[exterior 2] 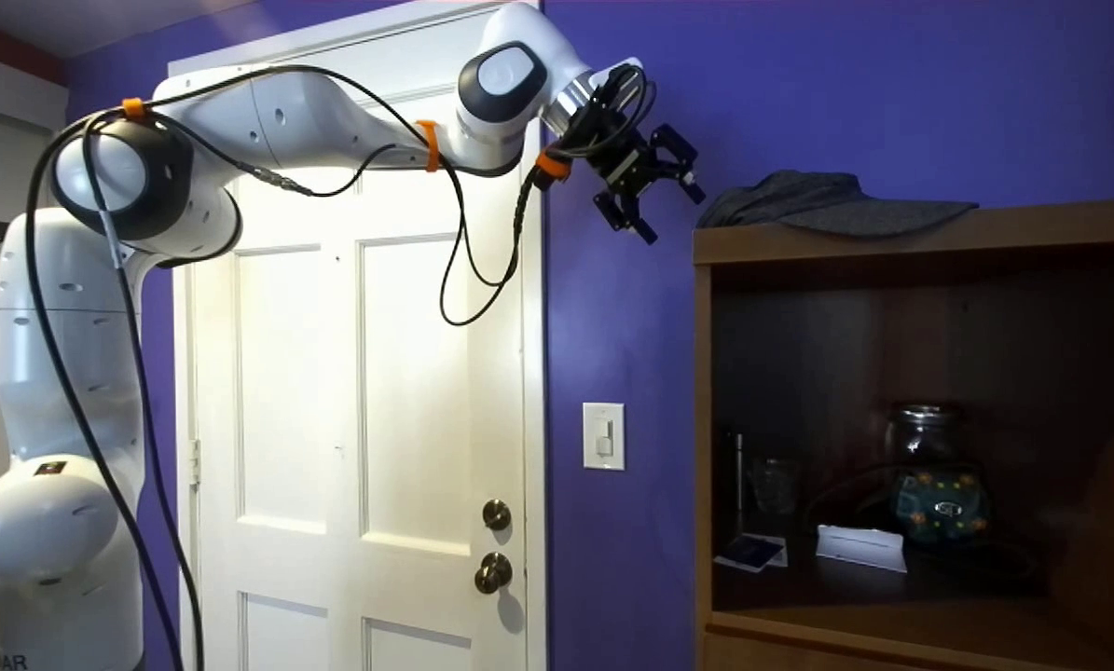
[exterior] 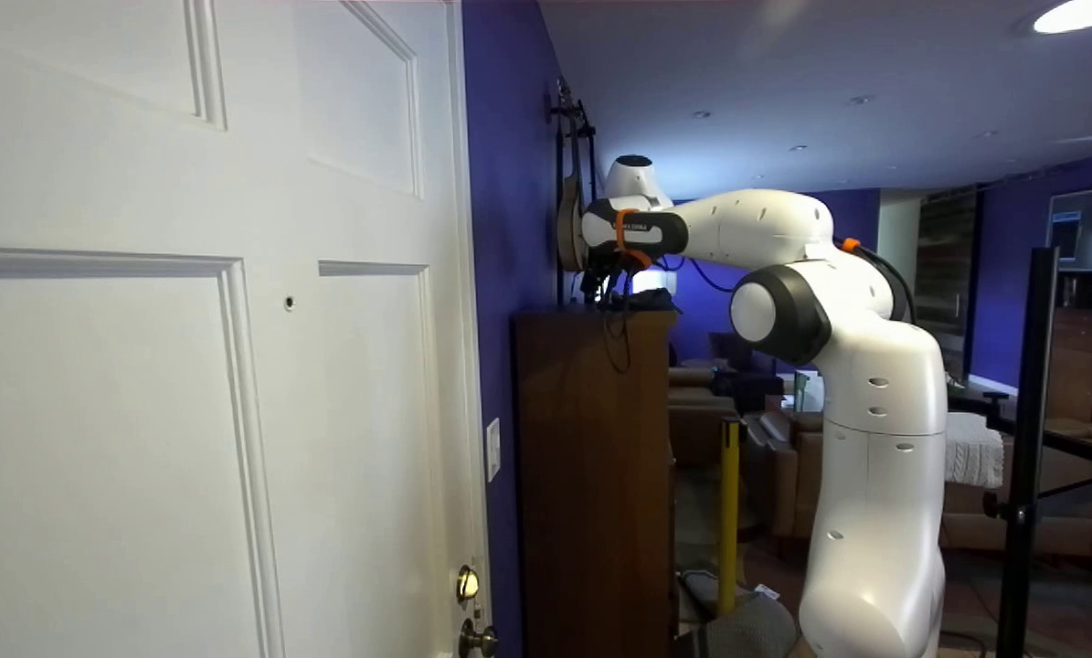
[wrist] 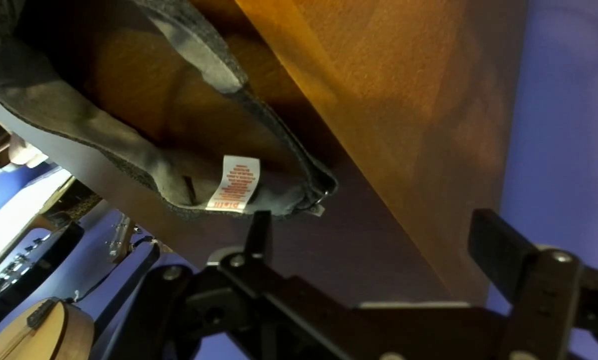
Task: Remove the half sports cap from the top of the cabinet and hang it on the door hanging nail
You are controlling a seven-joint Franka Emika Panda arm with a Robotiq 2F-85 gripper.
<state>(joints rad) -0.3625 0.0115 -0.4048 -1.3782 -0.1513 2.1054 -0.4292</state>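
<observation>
The dark grey cap point(exterior 2: 827, 203) lies on top of the wooden cabinet point(exterior 2: 1041, 222), its brim over the front edge. In the wrist view, the cap point(wrist: 93, 120) shows its hollow underside, a white label and a small buckle. My gripper point(exterior 2: 670, 212) is open and empty, left of the cap and tilted down toward it. In the wrist view, the gripper's fingers point(wrist: 372, 225) are wide apart, the left one overlapping the cap's edge; contact cannot be told. The white door point(exterior: 363, 228) has a small dark round spot point(exterior: 290, 302); whether it is the nail cannot be told.
A purple wall point(exterior 2: 631, 326) with a light switch point(exterior 2: 603, 436) stands between door and cabinet. Door knobs point(exterior 2: 494, 572) stick out. Guitars point(wrist: 43, 330) hang on the wall beyond the cabinet. A jar point(exterior 2: 925, 433) stands on the shelf. A loose cable loop point(exterior 2: 468, 317) hangs below the wrist.
</observation>
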